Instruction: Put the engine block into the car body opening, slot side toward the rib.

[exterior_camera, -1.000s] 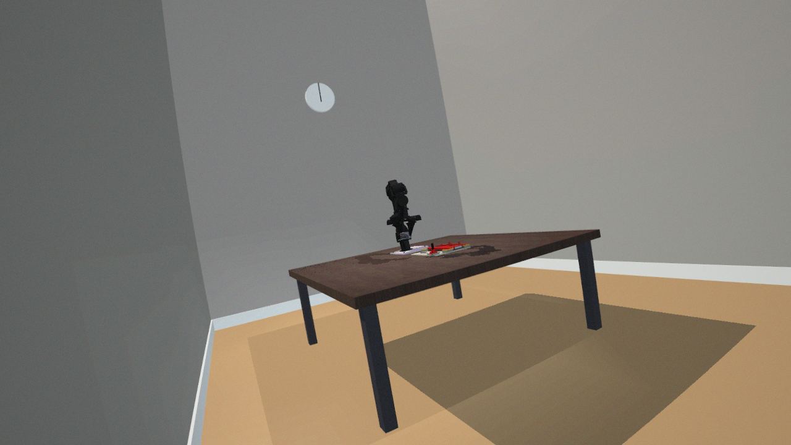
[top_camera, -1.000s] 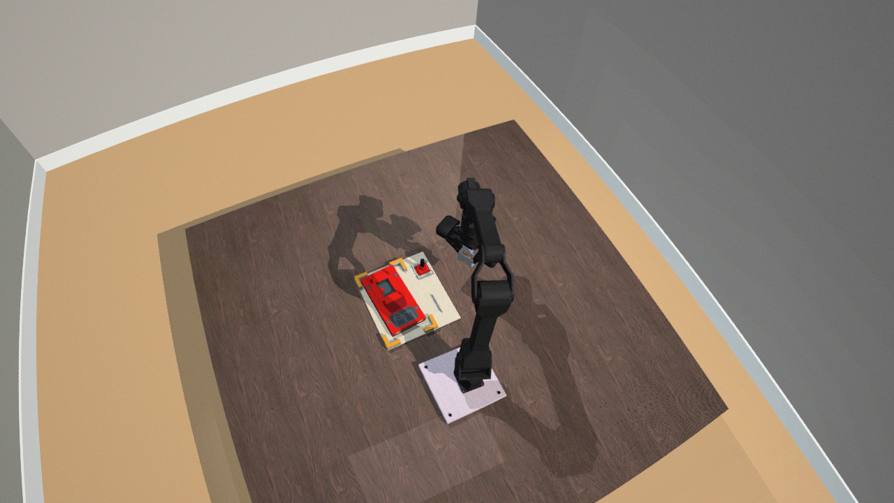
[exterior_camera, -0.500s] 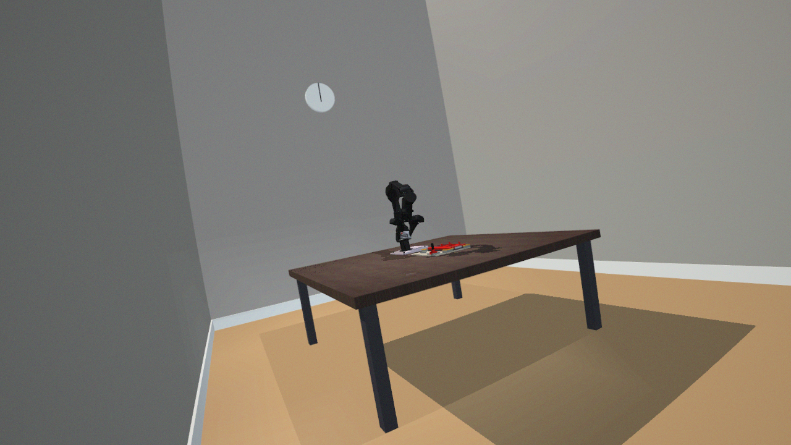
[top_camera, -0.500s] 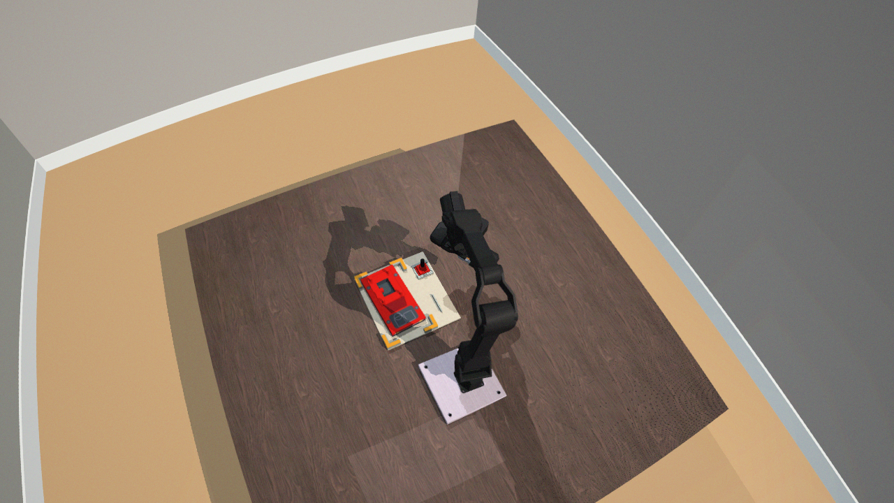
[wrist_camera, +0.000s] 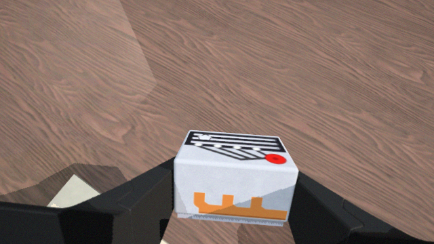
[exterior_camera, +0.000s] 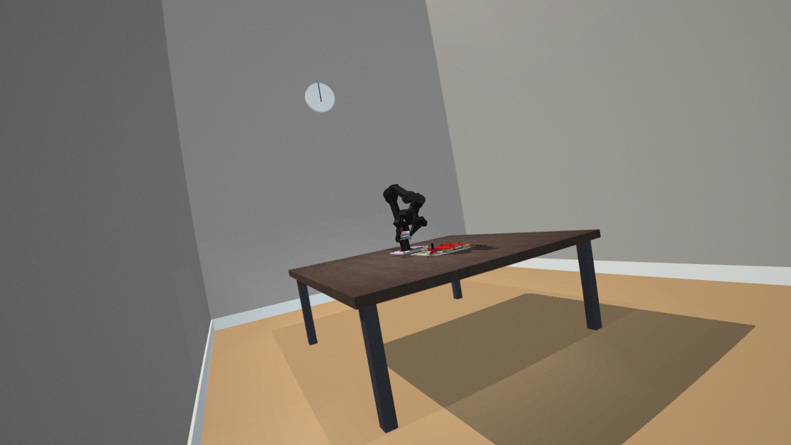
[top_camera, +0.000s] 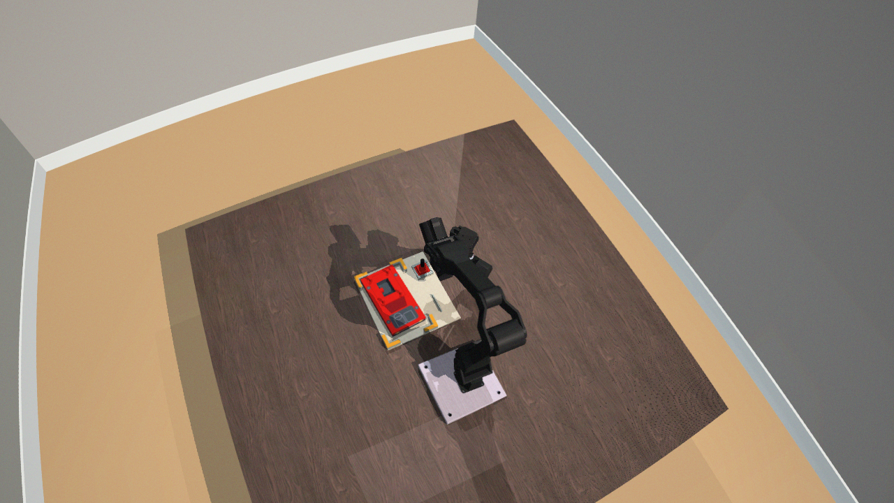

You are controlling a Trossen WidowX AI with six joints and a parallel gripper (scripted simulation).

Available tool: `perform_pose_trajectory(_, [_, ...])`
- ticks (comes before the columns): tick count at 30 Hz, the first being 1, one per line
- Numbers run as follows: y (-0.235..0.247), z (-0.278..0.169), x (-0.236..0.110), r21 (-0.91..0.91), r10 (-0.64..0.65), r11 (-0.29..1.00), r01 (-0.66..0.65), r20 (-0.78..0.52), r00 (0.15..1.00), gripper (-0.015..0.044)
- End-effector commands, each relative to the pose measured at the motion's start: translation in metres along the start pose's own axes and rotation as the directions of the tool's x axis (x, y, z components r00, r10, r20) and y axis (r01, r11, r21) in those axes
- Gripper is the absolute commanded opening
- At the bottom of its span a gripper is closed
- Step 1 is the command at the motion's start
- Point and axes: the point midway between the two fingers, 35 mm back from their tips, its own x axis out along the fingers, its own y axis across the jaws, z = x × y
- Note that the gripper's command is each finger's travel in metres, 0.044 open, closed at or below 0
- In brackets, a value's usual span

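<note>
My gripper (exterior_camera: 405, 234) (wrist_camera: 232, 169) is shut on the engine block (exterior_camera: 405, 236) (wrist_camera: 217, 176), a pale grey box with black stripes and a red dot on top and orange shapes on its side. It is held above the table, clear of the car body. In the top view the arm hides the block and fingertips. The red car body (top_camera: 394, 304) (exterior_camera: 442, 247) lies to the left of the arm in that view, its dark opening (top_camera: 385, 287) uncovered. The rib and the block's slot side cannot be made out.
The cream board (top_camera: 442, 291) (wrist_camera: 74, 191) carries the car body between orange corner brackets (top_camera: 391, 341). A red piece with a black knob (top_camera: 422, 263) (exterior_camera: 432, 245) stands at its far corner, near the arm. The arm's pale base plate (top_camera: 459, 403) is close to the board.
</note>
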Motion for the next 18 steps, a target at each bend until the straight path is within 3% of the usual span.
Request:
perform_pose_trajectory(1, [0.000, 0.002, -0.001, 0.013, 0.002, 1.000, -0.003, 0.018, 1.000, 0.0000])
perform_pose_trajectory(9, [0.000, -0.011, 0.008, 0.013, 0.001, 1.000, -0.002, 0.145, 0.989, 0.0000])
perform_pose_trajectory(18, [0.000, -0.027, 0.026, 0.013, 0.000, 1.000, -0.002, 0.155, 0.988, 0.0000])
